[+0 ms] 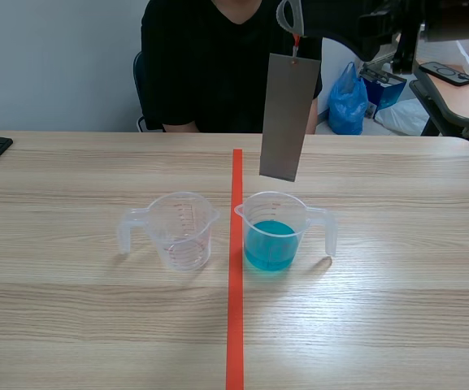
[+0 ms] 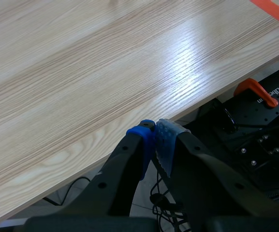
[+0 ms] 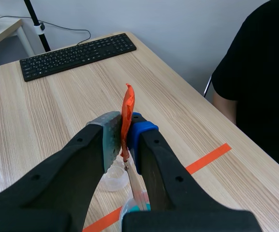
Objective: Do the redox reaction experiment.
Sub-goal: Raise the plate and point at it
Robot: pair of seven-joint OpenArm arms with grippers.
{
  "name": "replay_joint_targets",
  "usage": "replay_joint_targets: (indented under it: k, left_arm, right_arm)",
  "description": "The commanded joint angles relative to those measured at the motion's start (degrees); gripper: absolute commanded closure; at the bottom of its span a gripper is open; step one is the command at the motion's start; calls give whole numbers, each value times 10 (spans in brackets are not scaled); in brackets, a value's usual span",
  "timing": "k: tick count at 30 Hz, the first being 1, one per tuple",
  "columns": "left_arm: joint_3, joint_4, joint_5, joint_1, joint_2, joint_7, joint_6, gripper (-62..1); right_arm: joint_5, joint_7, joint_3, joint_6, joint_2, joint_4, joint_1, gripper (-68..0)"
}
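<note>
Table [image 1: 397,268]: pale wood. Grey metal plate [image 1: 289,118] hangs below the right gripper [image 3: 124,140], long axis near upright. That gripper's fingers are pinched on the plate's orange tab [image 3: 127,108]. The plate's lower edge is above the far rim of the right beaker [image 1: 303,213], not yet in it. Right beaker part-filled with blue liquid [image 1: 268,244]; left beaker [image 1: 181,230] empty. Left gripper [image 2: 154,133] over the table's edge, fingers together, holding nothing.

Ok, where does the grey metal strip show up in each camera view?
Scene view: grey metal strip hangs above the blue-liquid cup, right of the orange tape line.
Left wrist view: not in it.
Right wrist view: edge-on under the right pincer, which grips its orange tag.
Shared landmark: the orange tape line, in all three.
</note>
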Motion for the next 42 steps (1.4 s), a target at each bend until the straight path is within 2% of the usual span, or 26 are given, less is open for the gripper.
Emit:
replay_joint_targets:
  k: [1, 7, 13, 18, 21, 26, 29, 32, 35, 42]
  left_arm:
    - [-2, 7, -5, -15, -12, -9, -7, -40]
    - [-2, 7, -8, -111, -76, 5, -87, -40]
    - [6, 7, -80, -226, -151, 55, -192, -40]
    - [54, 7, -133, -332, -202, 88, -263, -40]
    - [104, 7, -157, -404, -215, 130, -263, -40]
    - [219, 6, -160, -528, -215, 201, -263, -40]
    - [296, -6, -185, -598, -212, 241, -263, -40]
    - [351, -31, -194, -658, -195, 267, -263, -40]
    - [392, -68, -217, -706, -169, 288, -263, -40]
    - [446, -157, -228, -784, -110, 297, -263, -40]
  right_arm:
    - [8, 9, 5, 0, 6, 2, 13, -17]
    - [12, 9, 5, 0, 6, 2, 13, -17]
    - [16, 8, 5, 0, 6, 2, 13, -17]
    - [16, 6, 5, 0, 6, 2, 13, -17]
    - [16, 6, 5, 0, 6, 2, 13, -17]
    - [16, 6, 5, 0, 6, 2, 13, -17]
    - [16, 6, 5, 0, 6, 2, 13, -17]
    - [16, 4, 5, 0, 6, 2, 13, -17]
    - [16, 4, 5, 0, 6, 2, 13, -17]
    - [17, 4, 5, 0, 6, 2, 13, -17]
